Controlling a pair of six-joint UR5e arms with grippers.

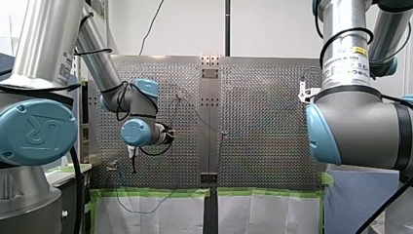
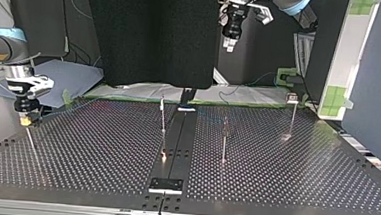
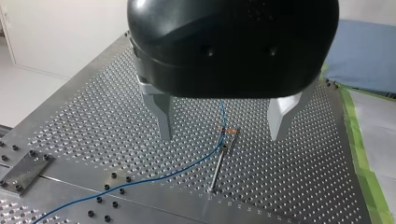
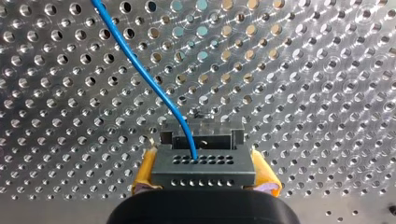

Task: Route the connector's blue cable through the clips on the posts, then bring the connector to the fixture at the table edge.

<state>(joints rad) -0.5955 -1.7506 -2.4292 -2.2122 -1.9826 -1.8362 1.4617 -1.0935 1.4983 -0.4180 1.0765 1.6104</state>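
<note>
- Right wrist view showed the connector [image 4: 204, 163] clamped between the yellow pads [image 4: 145, 170] of my right gripper [image 4: 205, 173], held over the table [image 4: 303, 70]. Whether it touched the plate could not be told.
- The cable [image 4: 149, 79] left the connector's upper face and ran off across the holes in one smooth curve.
- In the top view that gripper hung low, near the table's left edge.
- Left wrist view had the cable passing through the clip [image 3: 229, 135] on a post [image 3: 218, 165], then trailing away toward the centre seam.
- My left gripper [image 3: 224, 121] hovered above that post, its fingers [image 3: 163, 114] spread wide with nothing between them.
- Front view showed the cable strung between two middle posts [image 1: 180, 96] as well, so the routing looked mostly or wholly done. Whether each clip truly held it was too small to tell.
- What was left, by my reading, was seating and releasing the connector at the fixture, which I could not pick out for certain in any view.
</note>
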